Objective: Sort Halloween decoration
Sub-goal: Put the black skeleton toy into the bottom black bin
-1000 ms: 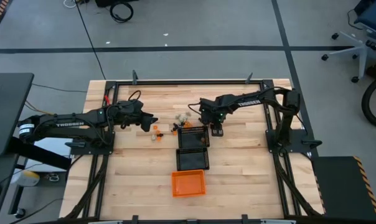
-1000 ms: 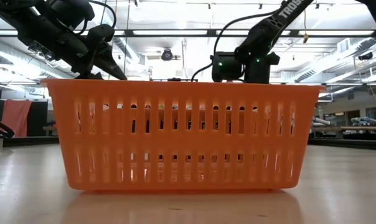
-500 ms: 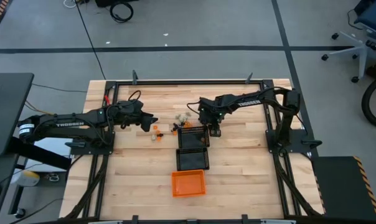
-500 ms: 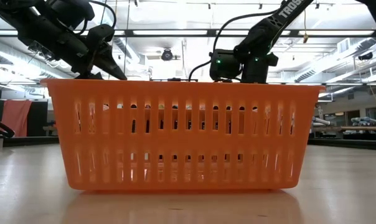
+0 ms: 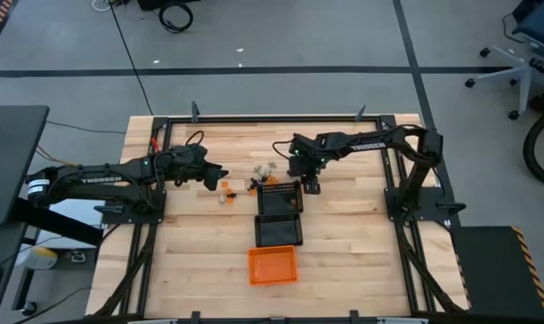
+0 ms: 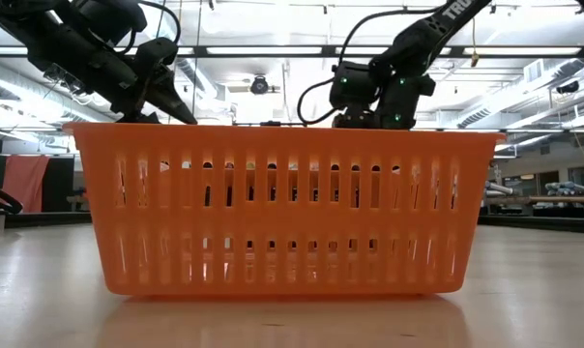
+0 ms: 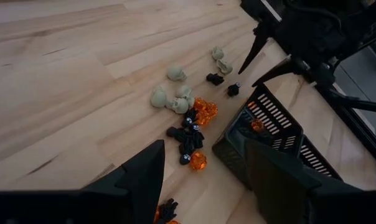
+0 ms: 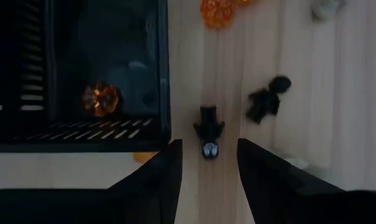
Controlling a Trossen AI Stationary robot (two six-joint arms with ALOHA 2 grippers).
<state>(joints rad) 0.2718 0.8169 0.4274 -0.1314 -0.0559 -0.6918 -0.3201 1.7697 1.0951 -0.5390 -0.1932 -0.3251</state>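
Right wrist view: your right gripper [image 8: 208, 163] spread, straddling black trinket [image 8: 208, 138] on bare wood just beside black mesh basket [image 8: 165, 74]. Judged light, hard, prone to skid; pinch across its body. Left gripper [image 7: 203, 180] spread, waiting near the pile.

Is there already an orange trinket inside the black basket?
Yes, the right wrist view shows one orange trinket lying inside the black basket.

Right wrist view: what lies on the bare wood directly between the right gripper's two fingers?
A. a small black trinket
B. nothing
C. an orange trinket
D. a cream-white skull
A. A small black trinket lies on the wood between the open right gripper fingers, beside the black mesh basket.
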